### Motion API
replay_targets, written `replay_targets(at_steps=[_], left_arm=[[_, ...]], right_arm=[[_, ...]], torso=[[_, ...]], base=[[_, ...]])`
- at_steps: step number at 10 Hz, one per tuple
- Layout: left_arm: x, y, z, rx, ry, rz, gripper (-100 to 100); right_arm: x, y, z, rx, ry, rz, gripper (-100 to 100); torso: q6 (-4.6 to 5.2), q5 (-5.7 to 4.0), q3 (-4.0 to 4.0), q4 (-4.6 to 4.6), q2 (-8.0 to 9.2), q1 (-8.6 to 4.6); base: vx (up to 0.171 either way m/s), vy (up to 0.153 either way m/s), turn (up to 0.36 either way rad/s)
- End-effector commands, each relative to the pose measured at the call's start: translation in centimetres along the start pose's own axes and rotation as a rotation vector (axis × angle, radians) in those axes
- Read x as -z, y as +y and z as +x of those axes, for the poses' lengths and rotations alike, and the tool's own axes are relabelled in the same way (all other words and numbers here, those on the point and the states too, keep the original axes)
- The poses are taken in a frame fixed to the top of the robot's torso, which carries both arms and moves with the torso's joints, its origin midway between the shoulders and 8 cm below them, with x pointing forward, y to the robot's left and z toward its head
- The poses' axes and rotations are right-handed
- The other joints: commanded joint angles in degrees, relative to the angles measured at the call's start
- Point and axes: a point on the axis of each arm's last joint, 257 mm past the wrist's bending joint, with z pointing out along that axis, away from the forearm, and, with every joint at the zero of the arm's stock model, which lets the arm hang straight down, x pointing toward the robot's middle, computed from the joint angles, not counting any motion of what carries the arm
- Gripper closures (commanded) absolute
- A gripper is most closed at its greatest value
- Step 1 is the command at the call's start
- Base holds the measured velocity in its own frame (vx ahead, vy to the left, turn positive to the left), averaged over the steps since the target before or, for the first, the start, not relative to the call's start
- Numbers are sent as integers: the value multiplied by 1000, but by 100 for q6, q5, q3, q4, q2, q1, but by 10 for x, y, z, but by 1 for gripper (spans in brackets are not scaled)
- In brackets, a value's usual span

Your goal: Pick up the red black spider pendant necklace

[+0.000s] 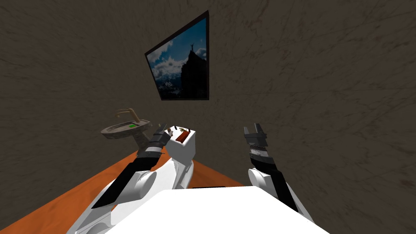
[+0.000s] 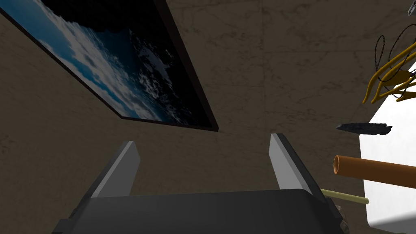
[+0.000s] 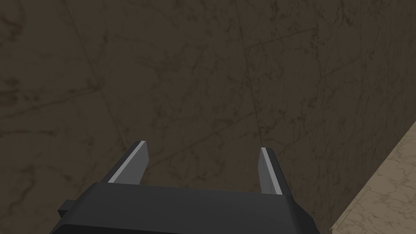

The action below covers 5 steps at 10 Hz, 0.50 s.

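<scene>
Both spread wide, empty: left hand [image 2: 203, 139] near the necklace [image 2: 397, 75], right hand [image 3: 202, 145] aside.

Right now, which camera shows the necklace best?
The left wrist view: the necklace shows its gold legs and black chain close. The head view has it as a tiny speck atop the white box. The right wrist view faces wall.

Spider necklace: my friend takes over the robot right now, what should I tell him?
Left gripper: open, empty, up beside the top of the white box, aimed at the wall.
Right gripper: open, empty, raised before the wall.
The spider necklace, yellow legs and thin dark chain, lies on the white box, off to the side of the left gripper, not between its fingers.
Done: the approach. Left: line up on it, close, lift.
</scene>
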Motion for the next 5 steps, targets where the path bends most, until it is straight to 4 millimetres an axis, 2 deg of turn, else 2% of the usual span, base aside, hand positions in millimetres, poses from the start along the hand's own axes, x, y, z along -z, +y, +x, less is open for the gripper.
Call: replay_targets(at_steps=[1,5], left_arm=[[-1,7,-2,1,-3,-33,-100],[-3,24,-12,0,-13,-121,-100]], right_arm=[[0,0,0,0,0,0,0],[0,0,0,0,0,0,0]], torso=[[0,0,0,0,0,0],[0,1,-2,-1,-3,6]], base=[[-20,-40,-11],[-18,-30,-24]])
